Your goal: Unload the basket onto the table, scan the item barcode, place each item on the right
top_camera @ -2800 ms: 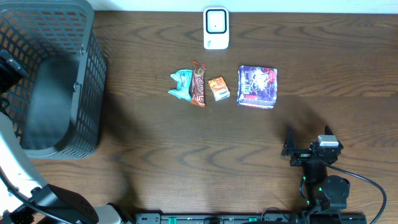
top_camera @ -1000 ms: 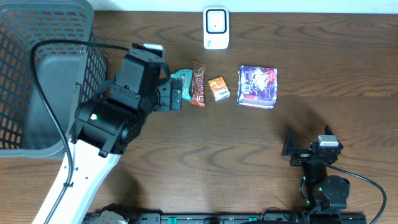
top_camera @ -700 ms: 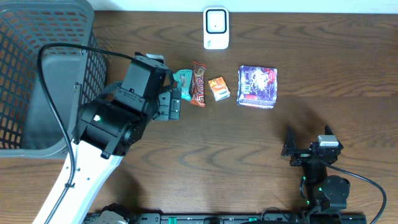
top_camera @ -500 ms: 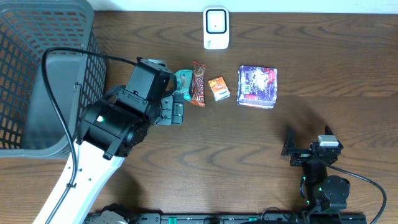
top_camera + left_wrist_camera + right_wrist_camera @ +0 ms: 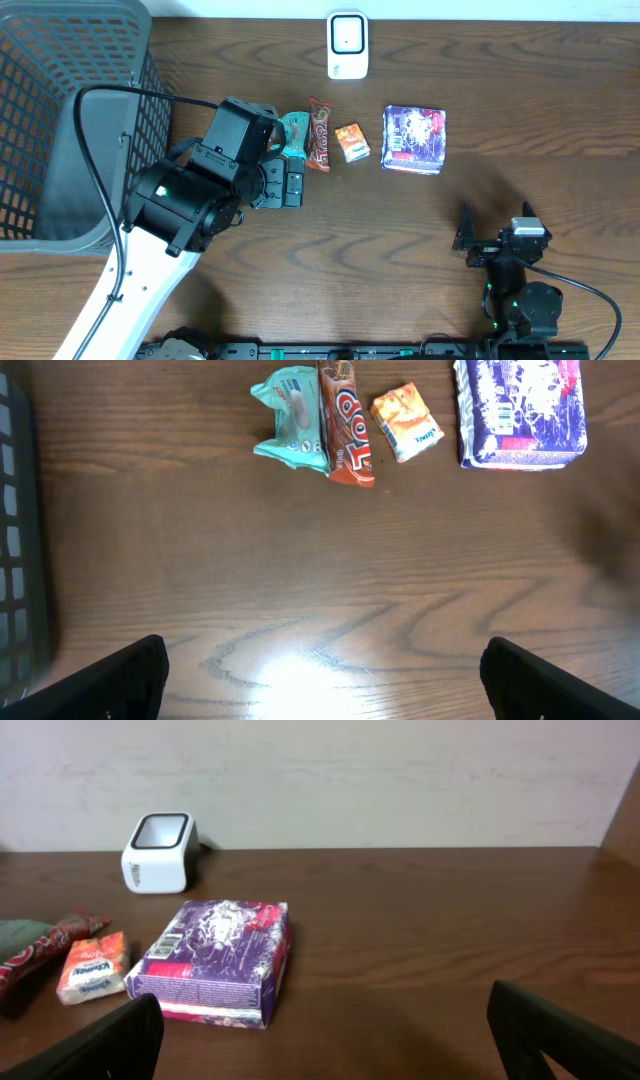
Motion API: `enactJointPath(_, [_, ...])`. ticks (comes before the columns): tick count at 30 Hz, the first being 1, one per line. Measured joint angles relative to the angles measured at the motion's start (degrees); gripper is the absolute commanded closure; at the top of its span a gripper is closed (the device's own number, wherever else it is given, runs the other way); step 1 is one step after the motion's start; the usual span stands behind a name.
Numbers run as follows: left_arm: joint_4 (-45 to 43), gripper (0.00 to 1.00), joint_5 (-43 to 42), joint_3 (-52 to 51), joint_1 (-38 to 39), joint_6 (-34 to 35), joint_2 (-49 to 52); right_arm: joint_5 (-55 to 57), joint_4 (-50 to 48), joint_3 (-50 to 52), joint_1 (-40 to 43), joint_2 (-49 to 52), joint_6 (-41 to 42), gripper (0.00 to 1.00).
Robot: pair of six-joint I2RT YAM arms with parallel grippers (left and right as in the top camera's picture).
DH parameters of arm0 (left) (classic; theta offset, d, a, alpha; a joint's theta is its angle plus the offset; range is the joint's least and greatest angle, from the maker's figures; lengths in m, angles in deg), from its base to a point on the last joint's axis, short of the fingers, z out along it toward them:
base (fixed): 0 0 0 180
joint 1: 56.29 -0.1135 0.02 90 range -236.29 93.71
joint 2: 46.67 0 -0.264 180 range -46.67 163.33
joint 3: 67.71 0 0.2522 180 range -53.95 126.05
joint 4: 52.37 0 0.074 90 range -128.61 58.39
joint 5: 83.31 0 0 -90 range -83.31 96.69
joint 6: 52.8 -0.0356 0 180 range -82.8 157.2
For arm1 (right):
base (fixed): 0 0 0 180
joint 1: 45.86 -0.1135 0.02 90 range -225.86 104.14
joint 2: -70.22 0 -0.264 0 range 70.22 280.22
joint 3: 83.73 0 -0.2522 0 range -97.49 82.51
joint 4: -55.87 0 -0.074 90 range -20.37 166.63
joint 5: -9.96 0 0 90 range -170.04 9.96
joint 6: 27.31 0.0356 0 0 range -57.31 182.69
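Four items lie in a row at the table's back: a teal packet, a red-brown candy bar, a small orange pack and a purple box. A white scanner stands behind them. My left gripper hovers open just in front of the teal packet, holding nothing. In the left wrist view the gripper stands wide over bare wood, the packet and bar ahead. My right gripper rests open at the front right, facing the purple box.
A large dark mesh basket fills the back left corner, close beside the left arm. The scanner sits by the back wall, behind the purple box in the right wrist view.
The left arm came in from the left, and over the last second its gripper slid right and toward the front, off the teal packet's left side. The right arm stayed still.
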Motion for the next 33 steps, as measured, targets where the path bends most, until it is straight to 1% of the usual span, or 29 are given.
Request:
enactJointPath(27, [0.0, 0.0, -0.02, 0.0, 0.0, 0.42, 0.0, 0.0, -0.02, 0.0, 0.0, 0.0, -0.02, 0.01])
enactJointPath(33, [0.0, 0.02, -0.02, 0.0, 0.0, 0.42, 0.0, 0.0, -0.02, 0.0, 0.0, 0.0, 0.0, 0.01])
